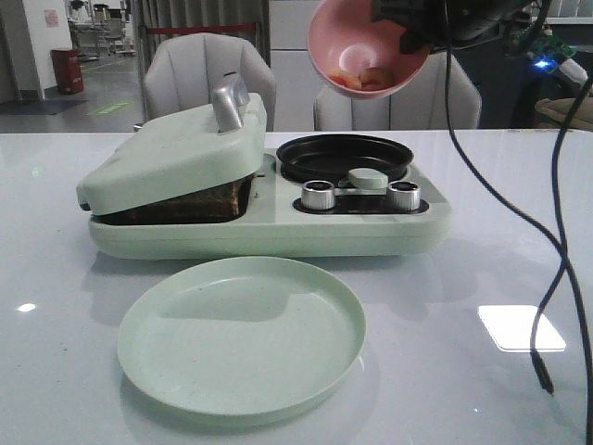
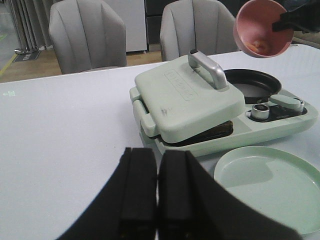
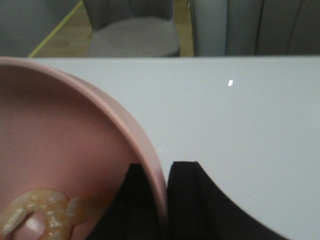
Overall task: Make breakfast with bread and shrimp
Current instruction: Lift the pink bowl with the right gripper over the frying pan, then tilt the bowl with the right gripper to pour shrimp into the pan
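Observation:
My right gripper (image 1: 409, 35) (image 3: 160, 167) is shut on the rim of a pink bowl (image 1: 347, 37) (image 2: 256, 22) (image 3: 60, 125). It holds the bowl tilted in the air above the round black pan (image 1: 345, 156) (image 2: 252, 86) of a pale green breakfast maker (image 1: 278, 232). Pale orange shrimp (image 1: 363, 79) (image 2: 260, 46) (image 3: 37, 215) lie in the bowl's low side. The bread is hidden under the maker's slightly raised lid (image 1: 176, 148) (image 2: 185, 95); only the dark brown edge (image 1: 190, 199) of its hot plate shows. My left gripper (image 2: 157, 165) is shut on nothing, high over the table to the left of the maker.
A pale green plate (image 1: 241, 408) (image 2: 300, 172) with nothing on it lies in front of the maker. Two silver knobs (image 1: 318, 195) sit below the pan. Black cables (image 1: 556, 260) hang down at the right. Grey chairs (image 1: 208, 69) stand behind the table.

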Robot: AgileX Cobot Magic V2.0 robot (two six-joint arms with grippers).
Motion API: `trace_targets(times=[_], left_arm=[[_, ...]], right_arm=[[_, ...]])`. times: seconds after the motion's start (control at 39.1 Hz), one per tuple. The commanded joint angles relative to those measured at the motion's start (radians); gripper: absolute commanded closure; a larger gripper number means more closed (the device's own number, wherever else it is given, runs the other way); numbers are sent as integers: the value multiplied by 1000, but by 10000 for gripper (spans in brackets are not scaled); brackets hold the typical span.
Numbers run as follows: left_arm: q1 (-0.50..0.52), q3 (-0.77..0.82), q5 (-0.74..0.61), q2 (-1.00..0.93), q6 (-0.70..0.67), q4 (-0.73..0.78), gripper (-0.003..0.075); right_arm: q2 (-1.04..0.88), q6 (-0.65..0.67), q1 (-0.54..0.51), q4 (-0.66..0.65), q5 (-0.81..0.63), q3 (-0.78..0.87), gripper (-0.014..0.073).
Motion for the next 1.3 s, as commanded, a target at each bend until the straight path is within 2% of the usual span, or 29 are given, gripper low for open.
trace_targets(times=[0.0, 0.13, 0.26, 0.38, 0.49, 0.61, 0.72, 0.82, 1.05, 1.12, 1.18, 1.28], left_arm=[[-7, -24, -77, 14, -11, -14, 606], [-7, -24, -77, 14, -11, -14, 606], [-7, -24, -77, 14, -11, -14, 606], [-7, -24, -77, 14, -11, -14, 606], [-7, -24, -77, 14, -11, -14, 606], [-7, -24, -77, 14, -11, -14, 606], [-7, -24, -77, 14, -11, -14, 606], [-7, -24, -77, 14, -11, -14, 606], [-7, -24, -77, 14, -11, -14, 606], [-7, -24, -77, 14, -11, -14, 606], [-7, -24, -77, 14, -11, -14, 606], [-7, -24, -77, 14, -11, -14, 606]], right_arm=[[-34, -11, 22, -31, -365, 40, 450], [16, -11, 35, -118, -692, 123, 450], [75, -11, 35, -253, -934, 173, 450], [131, -11, 35, -361, -1015, 176, 450], [164, -25, 35, -376, -1105, 176, 450], [179, -221, 35, -430, -1104, 173, 450], [185, -411, 35, -521, -1104, 173, 450], [185, -507, 35, -581, -1104, 171, 450], [182, -634, 35, -580, -1068, 145, 450], [180, -630, 35, -570, -1069, 136, 450], [180, -581, 35, -539, -1069, 130, 450], [178, -272, 35, -383, -1075, 112, 450]])
